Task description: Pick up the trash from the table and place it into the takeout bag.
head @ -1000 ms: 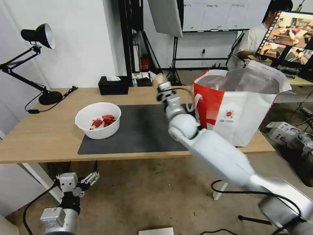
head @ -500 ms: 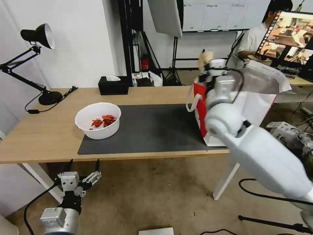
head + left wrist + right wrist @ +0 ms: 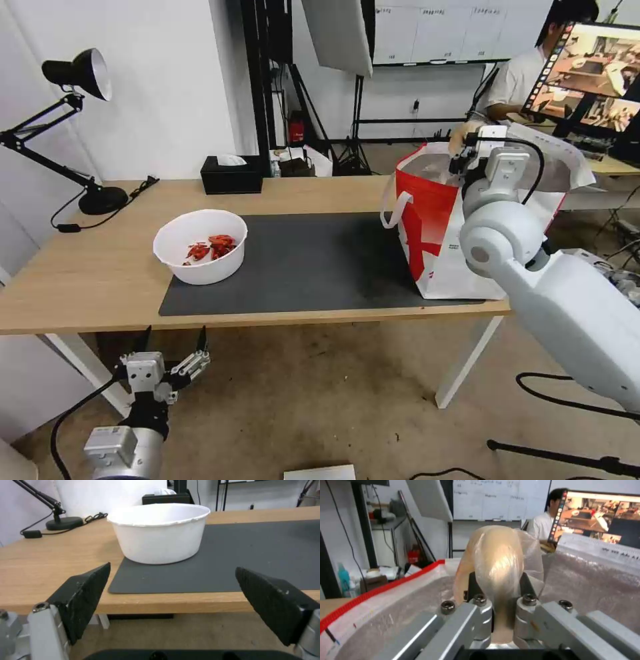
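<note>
Beige pouch sat pinched in my right gripper, bag beneath; bowl remained ahead of spread left gripper.

Beige pouch held above open takeout bag at table right end; white bowl, containing red scraps, on mat.

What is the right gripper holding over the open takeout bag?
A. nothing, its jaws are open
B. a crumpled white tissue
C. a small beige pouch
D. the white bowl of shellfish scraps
C: the right gripper has its jaws shut on the small beige pouch, above the foil-lined mouth of the takeout bag; the white bowl sits on the table.
</note>
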Controlling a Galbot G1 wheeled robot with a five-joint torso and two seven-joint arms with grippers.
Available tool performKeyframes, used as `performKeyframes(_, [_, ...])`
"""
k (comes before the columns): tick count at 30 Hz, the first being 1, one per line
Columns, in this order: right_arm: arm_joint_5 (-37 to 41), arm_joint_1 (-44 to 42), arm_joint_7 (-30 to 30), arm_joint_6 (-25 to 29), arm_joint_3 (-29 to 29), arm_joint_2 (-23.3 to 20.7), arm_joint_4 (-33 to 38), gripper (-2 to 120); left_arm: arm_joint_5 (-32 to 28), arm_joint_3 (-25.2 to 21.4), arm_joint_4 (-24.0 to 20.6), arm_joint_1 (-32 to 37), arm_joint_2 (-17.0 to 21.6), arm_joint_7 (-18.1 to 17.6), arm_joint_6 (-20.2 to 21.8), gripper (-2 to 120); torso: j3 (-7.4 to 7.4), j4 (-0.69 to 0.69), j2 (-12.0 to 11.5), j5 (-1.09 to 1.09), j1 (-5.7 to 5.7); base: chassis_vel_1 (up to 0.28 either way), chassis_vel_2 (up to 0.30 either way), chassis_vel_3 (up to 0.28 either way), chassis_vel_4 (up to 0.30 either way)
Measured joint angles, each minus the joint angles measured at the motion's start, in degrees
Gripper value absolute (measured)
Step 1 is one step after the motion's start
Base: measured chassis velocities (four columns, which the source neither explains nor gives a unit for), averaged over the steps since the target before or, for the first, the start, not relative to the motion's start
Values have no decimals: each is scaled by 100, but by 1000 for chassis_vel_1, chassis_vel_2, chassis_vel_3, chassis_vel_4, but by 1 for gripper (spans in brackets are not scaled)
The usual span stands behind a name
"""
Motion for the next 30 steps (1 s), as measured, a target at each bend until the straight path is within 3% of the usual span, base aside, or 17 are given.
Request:
performKeyframes(3, [44,-62,-13,-17,34,-18,35,12,1,-16,0,7,10,0,0,100,0,0,0,0,0,0,0,0,0])
performKeyframes(19, [271,-262,50,-42,61,-34,114,76,94,65,72,-19,26,14,21,100,0,0,0,0,0,0,0,0,0])
performKeyframes(22, [291,-262,49,-41,60,-22,104,82,94,60,72,-20,30,14,23,100,0,0,0,-1,0,0,0,0,0])
performKeyframes(23, [320,-258,46,-39,56,-12,94,91,90,51,72,-22,37,14,26,100,0,0,0,0,0,0,0,0,0])
performKeyframes(30, [350,-242,-47,70,55,15,111,100,48,34,17,-70,55,15,112,100,0,0,0,0,0,0,0,0,0])
